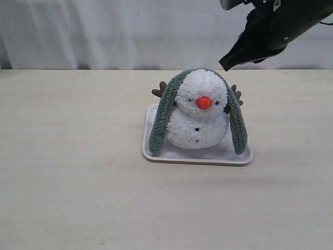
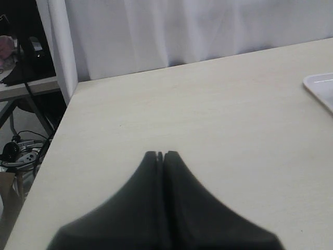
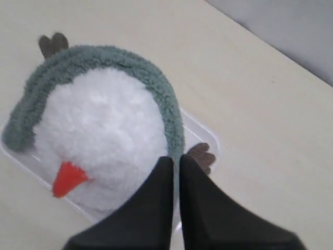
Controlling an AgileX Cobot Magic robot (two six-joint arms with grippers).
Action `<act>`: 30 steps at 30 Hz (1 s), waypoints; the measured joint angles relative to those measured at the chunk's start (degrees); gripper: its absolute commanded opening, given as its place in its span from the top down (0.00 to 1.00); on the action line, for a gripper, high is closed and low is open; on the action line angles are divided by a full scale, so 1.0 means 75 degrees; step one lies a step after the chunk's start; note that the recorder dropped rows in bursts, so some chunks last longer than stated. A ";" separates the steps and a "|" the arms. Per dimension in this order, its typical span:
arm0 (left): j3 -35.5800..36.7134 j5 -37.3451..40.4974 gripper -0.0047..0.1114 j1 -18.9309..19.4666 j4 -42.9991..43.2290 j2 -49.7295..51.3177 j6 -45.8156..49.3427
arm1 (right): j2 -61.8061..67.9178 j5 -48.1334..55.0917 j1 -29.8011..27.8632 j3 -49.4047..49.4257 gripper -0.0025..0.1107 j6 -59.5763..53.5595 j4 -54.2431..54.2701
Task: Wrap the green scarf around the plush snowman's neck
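Note:
The plush snowman (image 1: 200, 117) stands upright on a white tray (image 1: 235, 159). Over the top of its head lies the green scarf (image 1: 162, 114), one end hanging down each side to the tray. My right gripper (image 1: 227, 63) hovers just above and right of the head, jaws shut with nothing held. From the right wrist view, that gripper (image 3: 176, 159) looks down on the snowman (image 3: 104, 125) and the scarf (image 3: 109, 56) arched over it. My left gripper (image 2: 159, 154) is shut and empty over bare table; it is out of the exterior view.
A corner of the tray (image 2: 321, 86) shows in the left wrist view, far from the left gripper. The table's left edge (image 2: 57, 130) drops off to cables and a shelf. A white curtain (image 1: 104, 31) runs behind the table.

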 measured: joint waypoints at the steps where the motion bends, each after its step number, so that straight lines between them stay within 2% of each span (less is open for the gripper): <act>1: 0.0000 0.0000 0.96 0.0000 0.0000 0.0000 0.0000 | 0.0000 -0.0068 -0.0068 0.0000 0.94 -0.0275 0.0441; 6: 0.0000 0.0000 0.96 0.0000 0.0000 0.0000 0.0000 | 0.0000 -0.0191 -0.0795 0.0000 0.94 -0.1937 0.2837; 11: 0.0000 0.0000 0.96 0.0000 0.0000 0.0000 0.0000 | 0.0068 -0.0294 -0.1516 0.0000 0.94 -0.2723 0.3916; 21: 0.0000 0.0000 0.96 0.0000 0.0000 0.0000 0.0000 | 0.1780 0.0483 -0.1738 -0.0981 0.94 -0.2459 0.4002; 30: 0.0000 0.0000 0.96 0.0000 0.0000 0.0000 0.0000 | 0.2524 0.0245 -0.1738 -0.1198 0.94 -0.1871 0.3439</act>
